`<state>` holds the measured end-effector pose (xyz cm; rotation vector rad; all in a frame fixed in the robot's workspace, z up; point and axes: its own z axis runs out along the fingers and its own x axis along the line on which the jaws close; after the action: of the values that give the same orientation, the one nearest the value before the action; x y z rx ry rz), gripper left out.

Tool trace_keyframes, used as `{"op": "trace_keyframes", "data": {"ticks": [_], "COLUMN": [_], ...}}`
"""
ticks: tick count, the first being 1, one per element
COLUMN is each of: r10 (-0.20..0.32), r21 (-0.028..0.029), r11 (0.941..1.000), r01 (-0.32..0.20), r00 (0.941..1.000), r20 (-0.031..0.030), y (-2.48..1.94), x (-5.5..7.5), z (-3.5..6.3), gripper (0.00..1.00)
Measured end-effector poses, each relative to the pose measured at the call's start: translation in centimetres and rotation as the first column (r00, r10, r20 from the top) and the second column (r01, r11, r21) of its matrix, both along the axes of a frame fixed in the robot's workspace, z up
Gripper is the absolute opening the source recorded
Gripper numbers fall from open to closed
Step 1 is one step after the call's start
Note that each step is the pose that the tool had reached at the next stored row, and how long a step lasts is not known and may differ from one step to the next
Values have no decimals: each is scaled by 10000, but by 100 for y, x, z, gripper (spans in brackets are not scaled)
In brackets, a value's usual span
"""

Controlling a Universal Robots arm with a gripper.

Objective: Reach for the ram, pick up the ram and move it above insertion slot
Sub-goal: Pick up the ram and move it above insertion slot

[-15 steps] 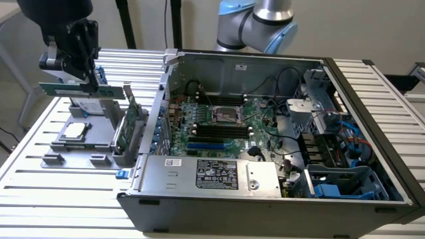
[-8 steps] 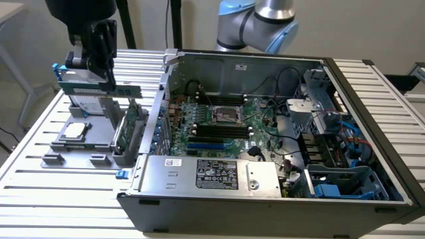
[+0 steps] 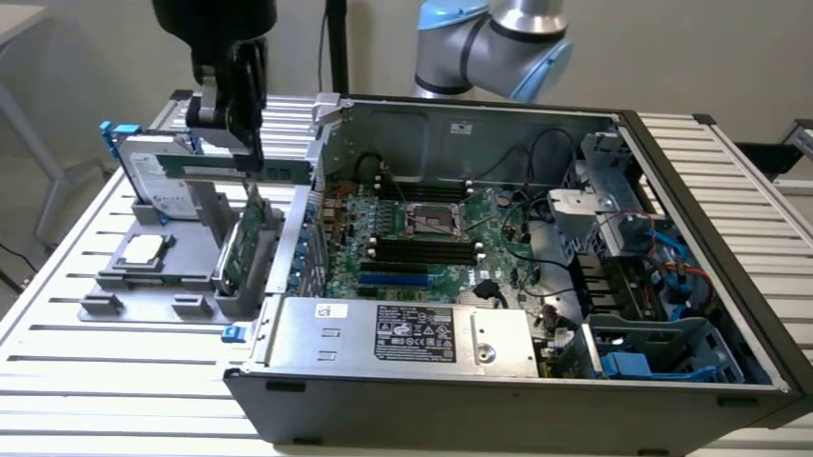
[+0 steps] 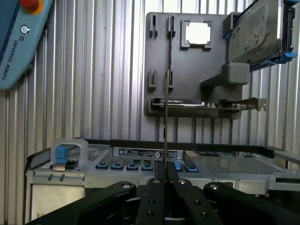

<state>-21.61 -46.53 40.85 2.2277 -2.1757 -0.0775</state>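
Wrist view: the gripper (image 4: 165, 180) is closed on the ram (image 4: 166, 126), seen edge-on and lifted clear of the grey holder tray (image 4: 187, 65). In the exterior view the stick (image 3: 247, 168) hangs above that tray, beside the computer case (image 3: 711, 286). A thin-edge grip could slip or tilt (misaligning it). A pendant reads "UNIVERSAL ROBOTS" (image 4: 16, 51).

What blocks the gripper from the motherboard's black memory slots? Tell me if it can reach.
Probably yes. The case is open, the memory slots lie uncovered, and cables pass beside them. The gripper, shut on the ram, hangs just outside the case.
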Motion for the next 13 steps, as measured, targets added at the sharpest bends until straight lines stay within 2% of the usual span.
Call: {"op": "trace_keyframes", "data": {"ticks": [7, 13], "r10": [1, 0], "r21": [0, 0], "r11": [10000, 10000], "r01": [-1, 0], "r00": [10000, 10000], "r20": [-1, -1], "y": [87, 202], "x": [320, 556], "z": [-21, -68], "gripper": [13, 13]}}
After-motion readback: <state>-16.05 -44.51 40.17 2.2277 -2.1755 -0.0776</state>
